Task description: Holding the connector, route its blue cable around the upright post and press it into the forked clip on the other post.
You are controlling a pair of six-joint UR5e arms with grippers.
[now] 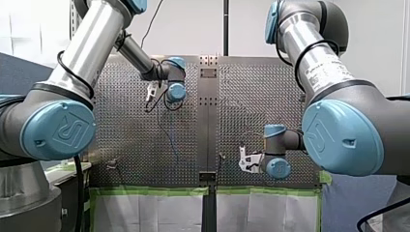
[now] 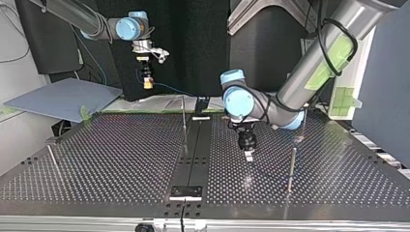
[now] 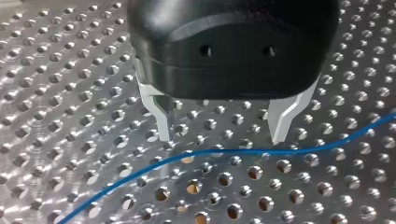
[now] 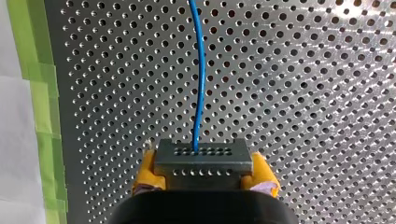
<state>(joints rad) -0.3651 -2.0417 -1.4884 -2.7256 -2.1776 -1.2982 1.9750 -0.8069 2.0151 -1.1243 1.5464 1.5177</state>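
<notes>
**Ana:** Where is the connector [image 4: 203,158] sitting?

**Ben:** My right gripper [image 4: 204,175] is pinching it between yellow pads [image 4: 145,170]. It is hanging in the air in the upper left of the top view. The cable [image 4: 200,70] is coming out of it and running over the tabletop [image 2: 121,159].

**Ana:** What is my left gripper [image 3: 222,135] doing?

**Ben:** It is hovering just over the cable with its metal fingers spread wide, gripping nothing.

**Ana:** What could be going wrong soon?

**Ben:** The cable is looking thin, smooth and bendy, so it could be sliding up off a post [image 2: 183,121] instead of staying around it. The posts are looking like thin, shiny sticks, so a hard pull could be bending one. It could also be tugging the cable out of the grey, boxy connector. The tabletop is shining like metal, with little round holes all over. I am not making out the clip.
</notes>
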